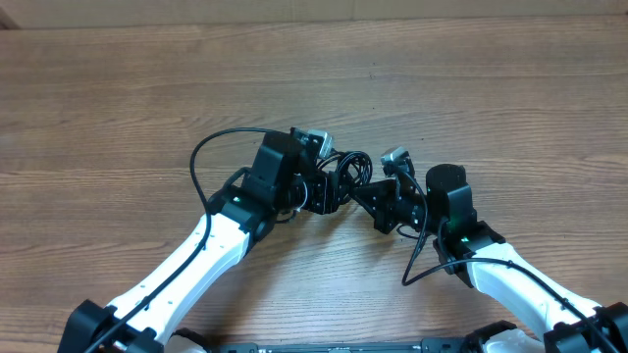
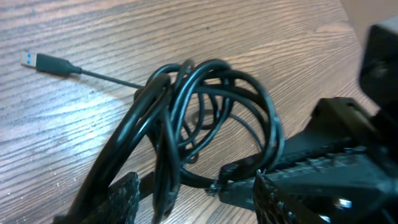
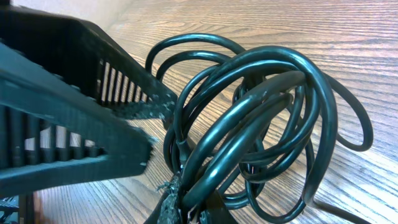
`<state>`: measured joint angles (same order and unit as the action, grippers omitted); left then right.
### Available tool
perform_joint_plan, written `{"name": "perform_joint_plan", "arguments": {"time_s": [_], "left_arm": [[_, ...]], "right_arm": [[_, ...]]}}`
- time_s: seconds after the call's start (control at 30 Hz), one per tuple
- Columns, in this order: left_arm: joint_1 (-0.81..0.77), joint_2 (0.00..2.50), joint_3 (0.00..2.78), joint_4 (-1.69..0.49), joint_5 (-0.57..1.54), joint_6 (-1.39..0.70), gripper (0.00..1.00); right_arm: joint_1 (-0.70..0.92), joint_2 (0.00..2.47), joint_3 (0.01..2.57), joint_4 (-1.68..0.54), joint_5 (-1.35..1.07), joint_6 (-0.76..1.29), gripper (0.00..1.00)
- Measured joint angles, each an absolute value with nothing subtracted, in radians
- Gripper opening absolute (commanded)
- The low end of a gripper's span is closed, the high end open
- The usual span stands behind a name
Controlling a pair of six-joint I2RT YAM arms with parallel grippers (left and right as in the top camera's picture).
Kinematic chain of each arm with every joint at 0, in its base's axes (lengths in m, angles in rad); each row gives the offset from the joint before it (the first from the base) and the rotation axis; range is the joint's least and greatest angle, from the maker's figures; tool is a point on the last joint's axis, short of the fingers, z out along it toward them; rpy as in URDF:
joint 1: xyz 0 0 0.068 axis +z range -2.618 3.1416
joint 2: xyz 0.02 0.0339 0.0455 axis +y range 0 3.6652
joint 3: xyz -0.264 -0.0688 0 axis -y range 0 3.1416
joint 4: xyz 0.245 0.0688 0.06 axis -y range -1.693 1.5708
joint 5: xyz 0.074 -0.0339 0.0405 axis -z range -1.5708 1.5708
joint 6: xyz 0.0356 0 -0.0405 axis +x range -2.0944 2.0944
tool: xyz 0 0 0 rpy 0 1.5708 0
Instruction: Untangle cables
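The cables (image 1: 349, 167) are a bunch of thin black loops held up above the wooden table between my two grippers. In the left wrist view the cable bunch (image 2: 205, 106) fills the middle, and one cord runs off to a silvery plug (image 2: 37, 60) at the upper left. My left gripper (image 2: 196, 198) is open, with a couple of strands hanging between its fingers and a gap on each side. It sits at the bunch's left side (image 1: 329, 193). My right gripper (image 3: 193, 208) is shut at the base of the cable loops (image 3: 273, 93). It comes in from the right (image 1: 363, 194).
The left gripper's ribbed black fingers (image 3: 93, 130) cross the left half of the right wrist view, close to the loops. The arms' own thicker black wires arc out at the left (image 1: 201, 152) and at the lower right (image 1: 417, 260). Bare wooden table (image 1: 510, 88) lies all around.
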<state>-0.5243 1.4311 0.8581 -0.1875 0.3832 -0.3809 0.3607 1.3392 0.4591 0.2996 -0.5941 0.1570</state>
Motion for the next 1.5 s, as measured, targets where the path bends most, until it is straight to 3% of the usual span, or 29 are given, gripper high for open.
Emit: {"name": "perform_joint_plan", "arguments": {"time_s": [0.3,0.6,0.9,1.1,1.5], "left_arm": [[-0.524,1.448,0.858,-0.18,0.352,-0.369,0.54],[-0.524,1.448,0.858,-0.18,0.308,-0.366,0.45],[-0.524,1.45,0.858,-0.179,0.279,-0.365,0.45],[-0.531,1.497,0.858,-0.176,0.274,-0.364,0.39],[-0.557,1.533,0.858,-0.107,0.272,-0.363,0.4]], "right_arm": [[0.361,1.339,0.459,0.3,-0.594,0.157,0.04],[0.361,1.339,0.459,0.3,-0.594,0.157,0.04],[0.361,1.339,0.459,0.301,-0.594,0.157,0.04],[0.361,1.339,0.459,0.299,-0.594,0.157,0.04],[0.361,1.339,0.459,0.295,-0.595,0.158,0.04]]}}
